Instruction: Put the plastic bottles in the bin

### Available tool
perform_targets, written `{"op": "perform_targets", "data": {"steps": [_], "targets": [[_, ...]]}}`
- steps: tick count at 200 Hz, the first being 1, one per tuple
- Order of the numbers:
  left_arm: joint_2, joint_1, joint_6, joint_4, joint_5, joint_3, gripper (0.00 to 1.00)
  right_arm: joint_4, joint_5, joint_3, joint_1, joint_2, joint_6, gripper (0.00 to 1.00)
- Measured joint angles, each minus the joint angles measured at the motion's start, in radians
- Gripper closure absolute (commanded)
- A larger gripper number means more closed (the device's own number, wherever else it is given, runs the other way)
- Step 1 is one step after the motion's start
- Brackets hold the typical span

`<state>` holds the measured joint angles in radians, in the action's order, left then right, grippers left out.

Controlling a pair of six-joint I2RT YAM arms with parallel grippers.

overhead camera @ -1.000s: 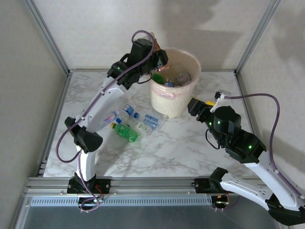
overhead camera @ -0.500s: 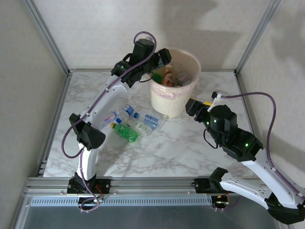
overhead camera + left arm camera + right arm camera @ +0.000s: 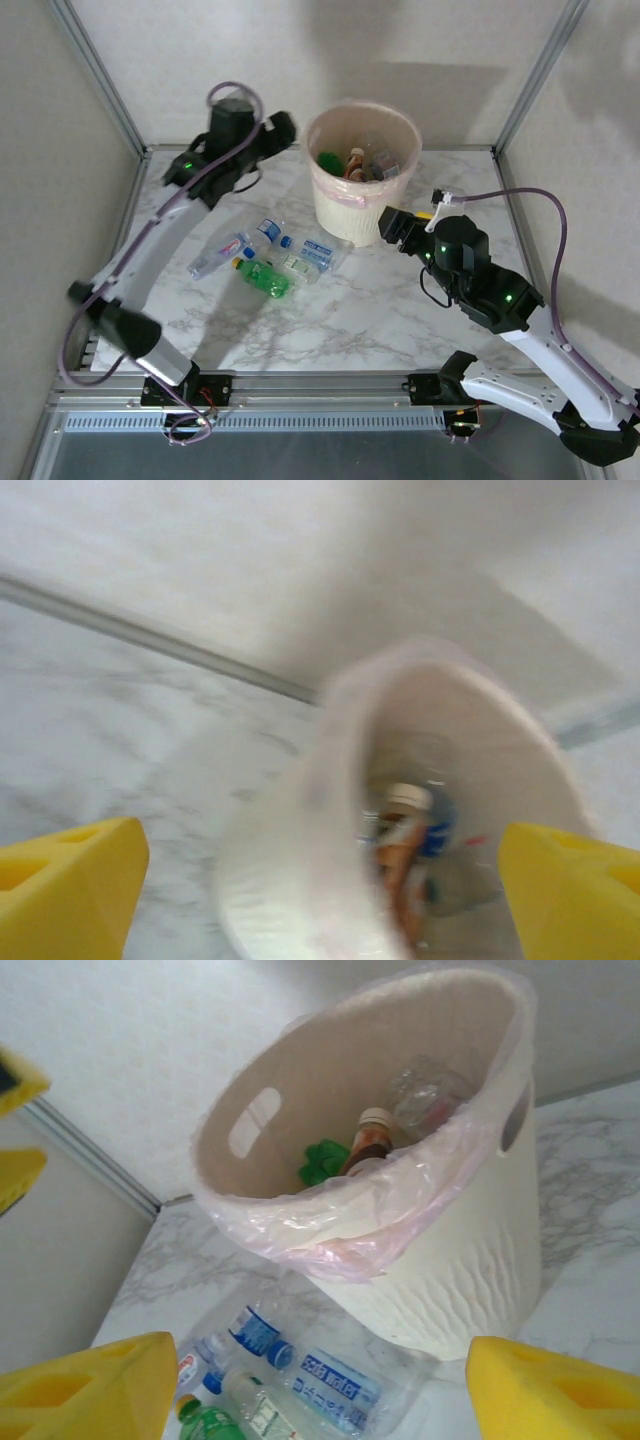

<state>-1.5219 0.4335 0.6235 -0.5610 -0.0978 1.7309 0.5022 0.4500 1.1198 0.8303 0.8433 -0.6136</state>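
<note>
The peach-beige bin (image 3: 345, 205) with its pink bag stands at the back middle of the table. Inside it lie a green bottle (image 3: 325, 1160), an orange-brown labelled bottle (image 3: 365, 1145) and a clear one (image 3: 425, 1095). Several plastic bottles lie left of the bin on the table: a clear one with a blue label (image 3: 318, 250), a green one (image 3: 265, 278) and a clear one (image 3: 215, 255). My left gripper (image 3: 283, 127) hangs open and empty left of the bin's rim (image 3: 330, 860). My right gripper (image 3: 388, 225) is open just right of the bin, facing the blue-labelled bottle (image 3: 335, 1392).
Metal frame posts (image 3: 95, 75) and pale walls close in the marble table (image 3: 370, 310) on the left, back and right. The table's front half in front of the bottles is bare marble.
My left gripper opened over the bin, the orange-brown bottle dropped in, and the arm swung back to the left. My right gripper crept a little left toward the bin's base.
</note>
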Motion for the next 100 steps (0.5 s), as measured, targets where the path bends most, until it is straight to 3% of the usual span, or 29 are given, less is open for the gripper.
{"op": "perform_targets", "data": {"steps": [37, 66, 100], "targets": [[0.214, -0.210, -0.019, 0.038, 0.001, -0.364, 0.06, -0.039, -0.054, 0.000, 0.004, 0.036, 0.008, 0.22], [0.211, -0.255, -0.088, 0.021, 0.009, -0.519, 0.05, -0.051, -0.070, -0.007, 0.008, 0.050, 0.016, 0.22], [0.119, -0.263, -0.192, -0.012, 0.012, -0.576, 0.01, -0.060, -0.081, -0.014, 0.008, 0.062, 0.015, 0.21]]}}
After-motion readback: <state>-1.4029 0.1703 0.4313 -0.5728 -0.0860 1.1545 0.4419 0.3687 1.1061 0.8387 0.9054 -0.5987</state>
